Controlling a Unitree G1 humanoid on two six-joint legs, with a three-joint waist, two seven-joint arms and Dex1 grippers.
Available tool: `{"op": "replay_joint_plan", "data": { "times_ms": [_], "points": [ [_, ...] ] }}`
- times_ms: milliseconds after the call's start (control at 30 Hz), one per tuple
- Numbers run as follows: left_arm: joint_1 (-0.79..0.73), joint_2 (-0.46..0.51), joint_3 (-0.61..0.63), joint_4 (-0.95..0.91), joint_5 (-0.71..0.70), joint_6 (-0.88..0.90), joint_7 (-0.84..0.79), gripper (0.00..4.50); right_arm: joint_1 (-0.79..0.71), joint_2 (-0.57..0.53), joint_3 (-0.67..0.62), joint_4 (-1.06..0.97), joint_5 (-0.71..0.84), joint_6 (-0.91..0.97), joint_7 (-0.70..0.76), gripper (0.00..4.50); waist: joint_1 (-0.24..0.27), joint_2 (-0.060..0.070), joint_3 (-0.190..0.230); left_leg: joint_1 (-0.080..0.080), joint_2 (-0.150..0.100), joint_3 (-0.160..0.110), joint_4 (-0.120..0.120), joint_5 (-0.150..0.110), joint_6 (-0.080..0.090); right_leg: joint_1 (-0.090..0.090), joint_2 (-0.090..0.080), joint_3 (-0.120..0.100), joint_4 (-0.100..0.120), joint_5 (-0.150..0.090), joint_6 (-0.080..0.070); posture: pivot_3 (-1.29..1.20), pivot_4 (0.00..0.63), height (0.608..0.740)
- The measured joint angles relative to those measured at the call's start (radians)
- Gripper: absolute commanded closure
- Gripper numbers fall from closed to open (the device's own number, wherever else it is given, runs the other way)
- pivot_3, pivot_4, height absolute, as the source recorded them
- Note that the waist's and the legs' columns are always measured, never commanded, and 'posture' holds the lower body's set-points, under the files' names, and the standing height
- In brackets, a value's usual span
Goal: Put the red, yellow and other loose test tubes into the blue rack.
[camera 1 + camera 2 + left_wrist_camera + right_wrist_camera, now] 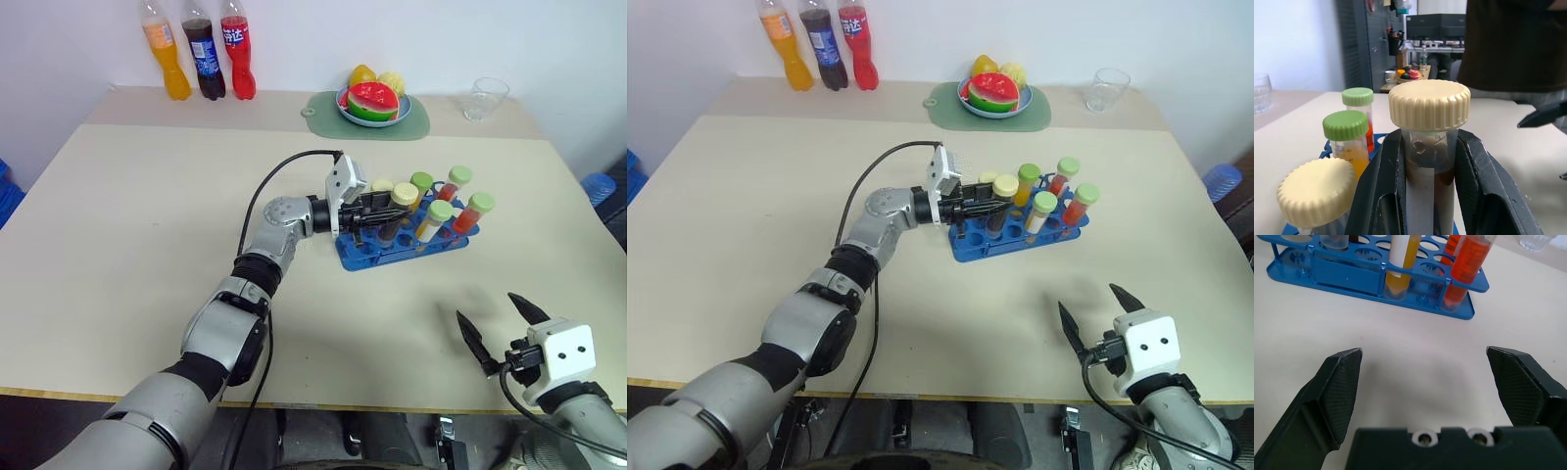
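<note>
**Dark tube held over the rack, right gripper idle**

Left eye view: the left gripper (377,217) reaches in level from the side, its jaws clamped on a cream-capped tube (400,208) of dark liquid at the near end of the blue rack (407,245). The tube stands roughly upright, long axis vertical, cap up, lower end down in or just above a hole; which, I cannot tell. The other tubes, with green and cream caps, stand just beyond the jaws.

Right eye view: the right gripper (1101,318) hangs near the table edge, well apart from the rack, jaws spread wide and empty.

Left wrist view: the tube sits squarely between the two fingers (1383,191), gripped just below its cap; another cream cap (1317,191) is just beside the jaws.

Right wrist view: the rack lies ahead of the open jaws, bare table between them.

Risk, as I judge it: if the tube's foot is off the hole, pushing down could tip or shove the light rack; opening wide could knock the neighbouring tube.
</note>
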Motion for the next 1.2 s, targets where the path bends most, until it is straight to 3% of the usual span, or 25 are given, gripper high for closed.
{"op": "replay_joint_plan", "data": {
  "times_ms": [500,533,667,900,1100,1200],
  "points": [
    [0.040,-0.010,-0.017,0.035,0.077,-0.030,-0.058,3.72,-0.023,-0.005,0.001,0.000,-0.009,0.008,0.002,0.00,0.000,0.001,-0.001,-0.002,0.000,0.000,0.000,0.000,0.000,-0.001,0.001,-0.001,0.000,0.000,0.000,0.00,0.150,0.740],
    [0.036,-0.010,-0.012,0.035,0.069,-0.004,-0.070,2.70,-0.025,-0.005,0.002,0.000,-0.010,0.009,0.002,0.00,0.000,0.001,-0.001,-0.002,0.000,0.000,0.000,0.000,0.000,-0.001,0.001,-0.001,0.000,0.000,0.000,0.00,0.150,0.740],
    [0.034,-0.008,0.005,0.034,0.059,0.056,-0.085,0.85,-0.026,-0.005,0.003,0.000,-0.017,0.009,0.002,0.00,0.000,0.001,-0.001,-0.002,0.000,-0.001,0.000,0.000,0.000,-0.001,0.001,-0.001,0.000,0.000,0.000,0.00,0.150,0.740],
    [0.048,0.063,0.117,-0.122,-0.049,0.165,-0.068,0.85,-0.011,-0.004,0.003,0.000,-0.017,0.008,0.004,0.00,-0.003,0.001,-0.001,-0.002,0.000,-0.002,0.000,0.000,0.000,-0.002,0.001,-0.001,0.001,0.000,0.000,0.00,0.150,0.740],
    [0.115,0.260,0.179,-0.195,-0.061,0.179,-0.038,0.85,-0.046,-0.012,0.005,0.026,-0.017,0.004,0.024,0.00,-0.007,0.002,-0.001,-0.001,0.000,-0.002,0.000,0.000,0.000,-0.002,0.001,-0.001,0.002,0.000,0.000,0.00,0.150,0.740],
    [0.157,0.297,0.207,-0.195,-0.077,0.189,-0.047,0.85,-0.082,-0.029,0.007,0.061,-0.017,0.003,0.042,0.00,0.003,0.002,-0.001,-0.002,0.000,-0.001,0.001,0.000,0.000,-0.001,0.001,-0.001,0.002,0.000,0.000,0.00,0.150,0.740]
  ]
}}
